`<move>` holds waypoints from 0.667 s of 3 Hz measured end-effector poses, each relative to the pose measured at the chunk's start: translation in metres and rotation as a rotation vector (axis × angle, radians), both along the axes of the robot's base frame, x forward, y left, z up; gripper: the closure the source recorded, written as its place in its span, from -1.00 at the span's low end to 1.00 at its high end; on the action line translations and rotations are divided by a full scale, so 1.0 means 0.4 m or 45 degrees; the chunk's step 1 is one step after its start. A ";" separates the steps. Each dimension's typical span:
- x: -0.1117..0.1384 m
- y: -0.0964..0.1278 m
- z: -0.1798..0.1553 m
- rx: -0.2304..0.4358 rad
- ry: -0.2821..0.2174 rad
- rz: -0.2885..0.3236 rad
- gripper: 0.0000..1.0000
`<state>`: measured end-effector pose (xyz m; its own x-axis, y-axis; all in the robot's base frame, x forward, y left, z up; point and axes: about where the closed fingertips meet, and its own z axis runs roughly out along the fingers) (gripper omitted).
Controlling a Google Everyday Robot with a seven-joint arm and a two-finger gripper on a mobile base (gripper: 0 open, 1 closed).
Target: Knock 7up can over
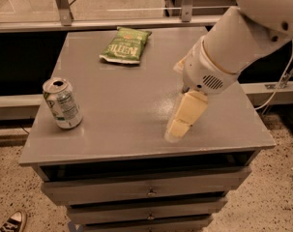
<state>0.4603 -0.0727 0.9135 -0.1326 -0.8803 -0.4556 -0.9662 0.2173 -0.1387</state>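
Observation:
The 7up can point(62, 103), short and silver-white with green markings and an open pull-tab top, stands upright near the left edge of the grey table top point(122, 105). My gripper point(181, 122), cream-coloured, hangs from the white arm point(233, 42) low over the front middle-right of the table. It is well to the right of the can and apart from it, with bare table between them. It holds nothing that I can see.
A green chip bag point(125, 45) lies flat at the back middle of the table. The blue-and-silver can is hidden behind my arm. Drawers point(146, 192) sit under the table top. A shoe point(10, 221) is on the floor at the bottom left.

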 end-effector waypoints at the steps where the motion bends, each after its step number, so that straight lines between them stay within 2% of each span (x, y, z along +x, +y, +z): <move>1: 0.008 0.074 -0.032 0.124 0.018 0.044 -1.00; 2: 0.039 0.247 -0.105 0.388 0.057 0.095 -1.00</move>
<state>0.4758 0.0260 0.8717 -0.0988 -0.7122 -0.6950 -0.9847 0.1706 -0.0348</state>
